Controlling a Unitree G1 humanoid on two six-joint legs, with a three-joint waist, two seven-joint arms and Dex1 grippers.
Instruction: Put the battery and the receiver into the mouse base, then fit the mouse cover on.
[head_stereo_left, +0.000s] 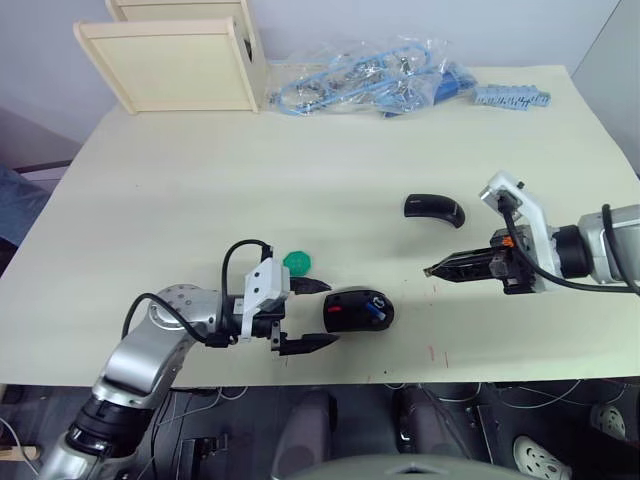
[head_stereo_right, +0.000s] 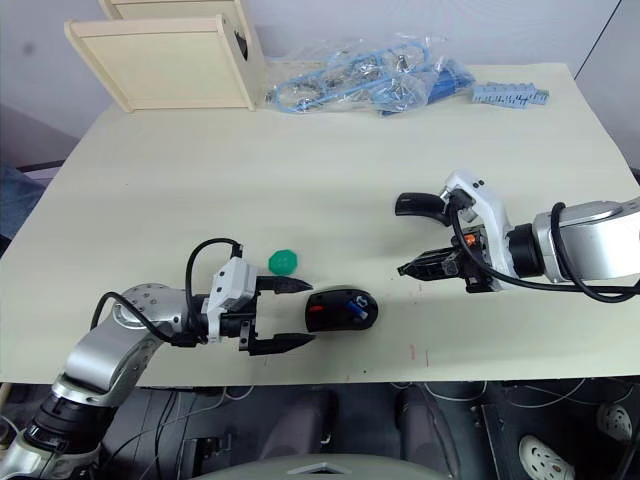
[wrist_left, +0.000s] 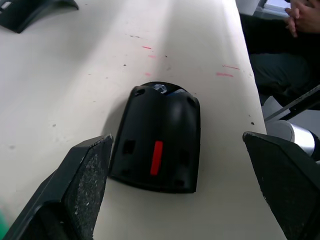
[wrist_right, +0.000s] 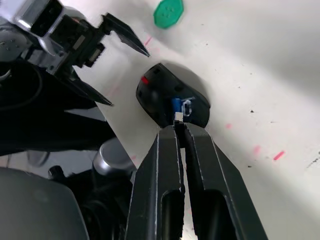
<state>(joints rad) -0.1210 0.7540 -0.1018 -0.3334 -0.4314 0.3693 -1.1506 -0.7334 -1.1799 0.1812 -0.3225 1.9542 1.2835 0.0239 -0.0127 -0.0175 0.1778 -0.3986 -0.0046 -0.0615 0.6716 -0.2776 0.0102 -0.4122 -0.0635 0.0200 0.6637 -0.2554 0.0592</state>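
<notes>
The black mouse base lies near the table's front edge, inner side up, showing a red patch and the blue battery in its recess. My left gripper is open, its fingers either side of the base's left end without touching it. My right gripper hovers to the right of the base. It is shut on a tiny pale piece at its tips, the receiver. The glossy black mouse cover rests on the table behind the right gripper.
A green round disc lies just behind the left gripper. A wooden box stands at the back left, with plastic bags of blue parts and a blue strip along the back. A person's hands show beyond the table.
</notes>
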